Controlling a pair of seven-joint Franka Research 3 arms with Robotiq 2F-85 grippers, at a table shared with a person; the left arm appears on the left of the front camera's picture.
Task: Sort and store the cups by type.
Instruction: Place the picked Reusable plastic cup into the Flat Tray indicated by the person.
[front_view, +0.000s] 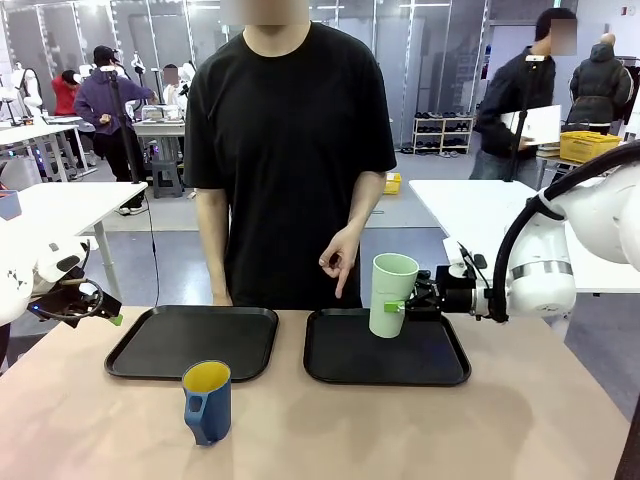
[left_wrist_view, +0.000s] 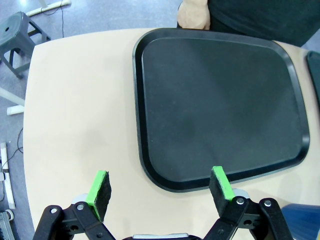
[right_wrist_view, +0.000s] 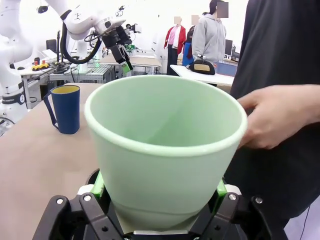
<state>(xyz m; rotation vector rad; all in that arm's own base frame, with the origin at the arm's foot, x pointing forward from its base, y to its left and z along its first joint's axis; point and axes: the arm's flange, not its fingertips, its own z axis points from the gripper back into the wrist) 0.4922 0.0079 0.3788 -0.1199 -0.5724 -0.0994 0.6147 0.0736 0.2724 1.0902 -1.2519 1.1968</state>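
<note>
- Right gripper (front_view: 400, 307) is clamped on the tumbler (front_view: 392, 294) — pads on its lower wall, rim well above the fingers.
- Tumbler looks light, thin and smooth; we'd grip low and squeeze gently.
- Left gripper (left_wrist_view: 160, 187) is spread wide, holding nothing; left tray (left_wrist_view: 220, 100) just ahead of its fingers.
- Mug (front_view: 207, 401) stands on the table (front_view: 420, 430), clear of both grippers — stiffer, probably heavier; we'd pinch its wall.
- Right tray (front_view: 386, 350) lies below the right fingers; person's hand (front_view: 340, 262) just beyond the tumbler.

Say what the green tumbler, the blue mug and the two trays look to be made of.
Green tumbler: likely plastic, matte, thin even rim, uniform pale colour.
Blue mug: plastic or glazed ceramic, unclear; dull dark-blue outside, yellow inside.
Left tray and right tray: probably moulded plastic, black, soft sheen, rounded raised rims.
</note>
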